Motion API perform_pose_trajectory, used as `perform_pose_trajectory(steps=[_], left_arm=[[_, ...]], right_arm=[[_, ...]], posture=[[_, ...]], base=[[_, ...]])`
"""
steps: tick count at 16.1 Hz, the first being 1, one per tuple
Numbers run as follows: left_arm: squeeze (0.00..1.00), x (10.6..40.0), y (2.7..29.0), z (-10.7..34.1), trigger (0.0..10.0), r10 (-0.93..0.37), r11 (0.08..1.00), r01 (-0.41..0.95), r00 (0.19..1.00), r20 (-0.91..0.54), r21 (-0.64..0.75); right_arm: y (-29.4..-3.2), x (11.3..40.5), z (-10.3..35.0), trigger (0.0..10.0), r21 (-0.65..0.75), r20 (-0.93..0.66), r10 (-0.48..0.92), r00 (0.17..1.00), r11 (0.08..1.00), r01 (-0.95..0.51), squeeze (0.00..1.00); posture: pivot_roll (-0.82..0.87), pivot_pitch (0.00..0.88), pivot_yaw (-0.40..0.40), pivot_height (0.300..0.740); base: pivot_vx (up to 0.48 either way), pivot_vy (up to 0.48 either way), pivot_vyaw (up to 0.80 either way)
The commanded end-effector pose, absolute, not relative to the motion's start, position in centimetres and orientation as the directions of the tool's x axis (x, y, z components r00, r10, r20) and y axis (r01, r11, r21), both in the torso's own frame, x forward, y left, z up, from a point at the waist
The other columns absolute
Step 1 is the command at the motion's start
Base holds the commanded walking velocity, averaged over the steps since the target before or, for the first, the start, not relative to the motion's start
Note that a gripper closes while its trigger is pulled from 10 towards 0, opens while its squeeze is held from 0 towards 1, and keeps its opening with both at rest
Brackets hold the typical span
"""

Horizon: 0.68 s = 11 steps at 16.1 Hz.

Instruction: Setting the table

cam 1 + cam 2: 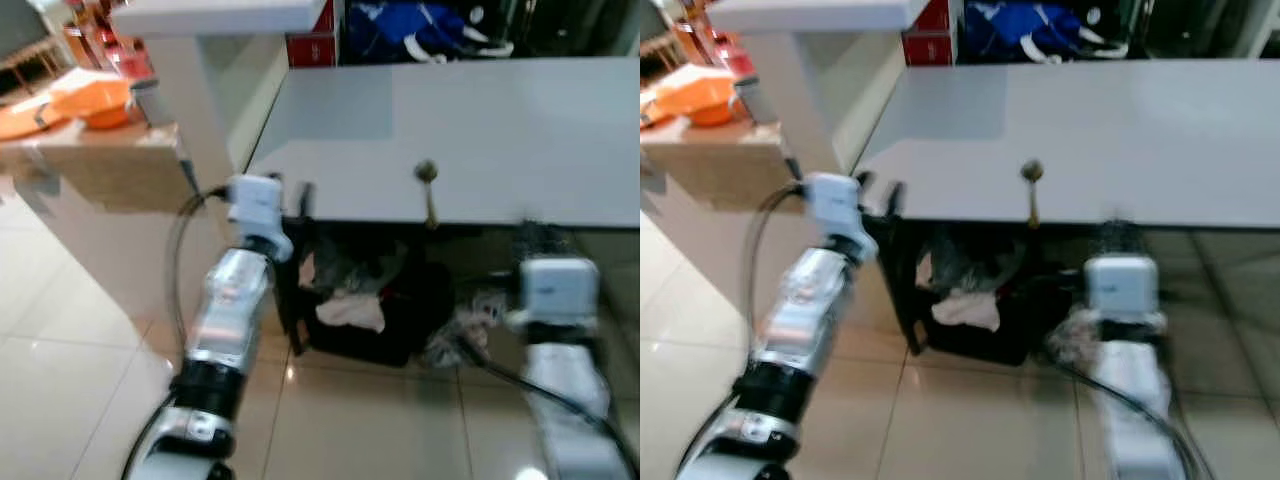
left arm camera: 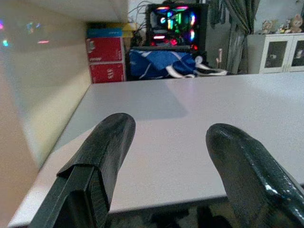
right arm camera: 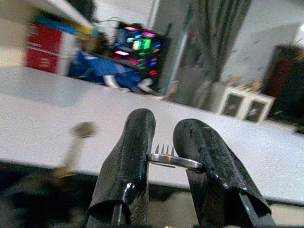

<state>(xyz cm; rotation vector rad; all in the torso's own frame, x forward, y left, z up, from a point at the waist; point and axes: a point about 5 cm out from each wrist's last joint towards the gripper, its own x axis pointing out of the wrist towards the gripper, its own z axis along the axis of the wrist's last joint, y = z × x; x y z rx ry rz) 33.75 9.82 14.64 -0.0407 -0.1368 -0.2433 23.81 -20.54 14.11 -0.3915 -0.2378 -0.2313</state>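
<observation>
White and bare, the counter stretches wide in front of the robot, over a shiny tiled floor. Behind it sit red boxes with writing too blurry to read, a blue bag and a computer glowing with colored lights. An orange thing lies on a brown side shelf off to the left.

A spoon rests at the near edge of the counter, its round end up on the top and its handle pointing toward the robot.

The left claw is spread wide with nothing between its fingers. It hangs at the near left corner of the counter, just by the edge.

The right claw is squeezed narrow on a fork. The fork lies sideways between the two black fingers, with its small points sticking up. This claw is low, in front of the counter edge, to the right of the spoon.

Under the counter is a dark bin stuffed with cloth.
</observation>
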Motion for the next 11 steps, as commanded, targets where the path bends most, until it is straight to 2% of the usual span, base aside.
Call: perform_pose_trajectory(steps=[1, 2, 4, 6, 9, 11], left_arm=[[0.0, 34.0, 11.7, 14.4, 10.0, -0.168, 0.985, 0.171, 0.979, 0.113, -0.016], [0.0, 34.0, 12.0, 14.2, 10.0, -0.158, 0.987, 0.16, 0.982, 0.1, -0.019], [0.0, 32.5, 15.2, 12.3, 10.0, -0.133, 0.991, 0.133, 0.991, 0.03, 0.016], [0.0, 30.7, 17.5, 10.9, 10.0, -0.106, 0.994, 0.107, 0.994, -0.036, 0.03], [0.0, 30.1, 16.8, 11.1, 10.0, -0.13, 0.991, 0.13, 0.991, -0.023, 0.023], [0.0, 30.2, 15.0, 11.7, 10.0, -0.196, 0.981, 0.196, 0.981, 0.005, -0.009]], right_arm=[[-19.7, 24.1, 14.7, 0.0, -0.329, 0.3, -0.139, 0.944, 0.913, 0.239, 0.0], [-19.9, 24.1, 14.7, 0.0, -0.327, 0.3, -0.142, 0.943, 0.914, 0.241, 0.0], [-21.1, 23.1, 14.0, 0.0, -0.261, 0.265, -0.188, 0.946, 0.93, 0.258, 0.0], [-21.7, 21.4, 13.3, 0.0, -0.268, 0.231, -0.199, 0.952, 0.928, 0.259, 0.0], [-21.8, 20.6, 12.8, 0.0, -0.309, 0.222, -0.192, 0.956, 0.916, 0.256, 0.0], [-21.2, 21.7, 13.9, 0.0, -0.306, 0.273, -0.177, 0.946, 0.916, 0.26, 0.0]], posture=[[-0.06, 0.0, 0.092, 0.74], [-0.06, 0.0, 0.091, 0.74], [-0.06, 0.0, 0.097, 0.74], [-0.05, 0.0, 0.093, 0.74], [-0.05, 0.0, 0.085, 0.74], [-0.06, 0.0, 0.094, 0.74]], base=[[0.262, -0.401, 0.0], [0.262, -0.398, 0.0], [0.262, -0.398, 0.0], [0.261, -0.399, 0.0], [0.259, -0.401, 0.0], [0.259, -0.401, 0.0]])
